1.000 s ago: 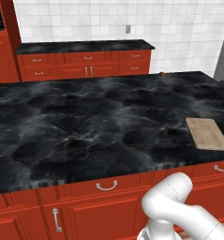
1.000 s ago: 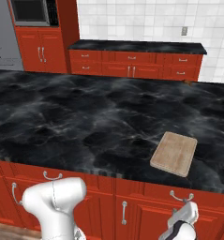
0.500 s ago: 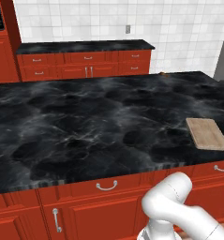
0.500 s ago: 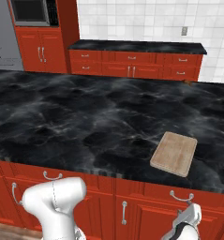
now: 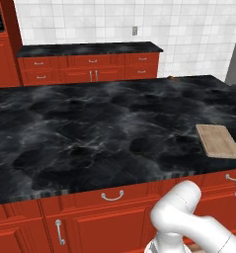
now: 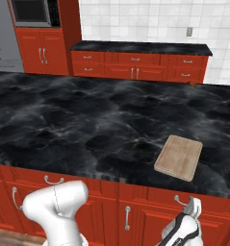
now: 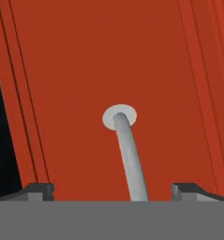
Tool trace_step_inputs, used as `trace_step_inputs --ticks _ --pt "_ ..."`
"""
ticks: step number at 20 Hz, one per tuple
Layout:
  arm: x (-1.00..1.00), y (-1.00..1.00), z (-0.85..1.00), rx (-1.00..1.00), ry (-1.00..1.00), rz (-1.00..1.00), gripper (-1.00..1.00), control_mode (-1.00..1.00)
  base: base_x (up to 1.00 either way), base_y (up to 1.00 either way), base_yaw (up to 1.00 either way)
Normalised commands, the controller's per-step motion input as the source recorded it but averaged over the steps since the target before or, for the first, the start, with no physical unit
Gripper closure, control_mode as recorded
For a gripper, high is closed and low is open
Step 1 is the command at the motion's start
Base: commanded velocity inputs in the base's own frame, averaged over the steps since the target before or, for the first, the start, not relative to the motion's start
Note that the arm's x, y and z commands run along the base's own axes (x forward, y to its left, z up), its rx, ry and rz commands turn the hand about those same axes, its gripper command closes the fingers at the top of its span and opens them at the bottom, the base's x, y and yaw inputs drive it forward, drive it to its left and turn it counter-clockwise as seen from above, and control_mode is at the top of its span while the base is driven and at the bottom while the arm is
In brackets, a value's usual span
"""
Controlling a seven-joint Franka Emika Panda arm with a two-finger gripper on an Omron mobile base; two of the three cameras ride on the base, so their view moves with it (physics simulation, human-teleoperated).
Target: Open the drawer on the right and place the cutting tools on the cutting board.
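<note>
Def a home kitchen, rendered tho. Big black marble counter point(image 6: 87, 125) w/ glossy red cabinets point(image 6: 135, 67) under it & along the back, white tile wall point(image 5: 188, 29), wood cutting board point(image 6: 179, 157) on top. Also a built-in microwave point(image 6: 32, 12) + grey fridge point(image 6: 1, 43) on the left.

Big black marble island counter point(image 5: 90, 133) with grey veining, sitting on red cabinets point(image 6: 150, 218). A light-tan cutting board point(image 5: 218, 141) lying flat on it, close to the near edge, over toward the right end. Rounded corners, slightly skewed to the counter edge. Second dark counter point(image 6: 140, 46) along the tiled back wall, too far off to make out anything on top.
</note>
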Motion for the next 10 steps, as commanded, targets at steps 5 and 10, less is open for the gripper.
trace_step_inputs --ticks 5,10 --pt "0.07 0.0 -0.32 0.0 0.0 0.0 -1.0 -1.0 0.0 0.0 0.0" --pt "0.11 -0.07 -0.31 0.0 0.0 0.0 -1.0 -1.0 0.0 0.0 0.0"
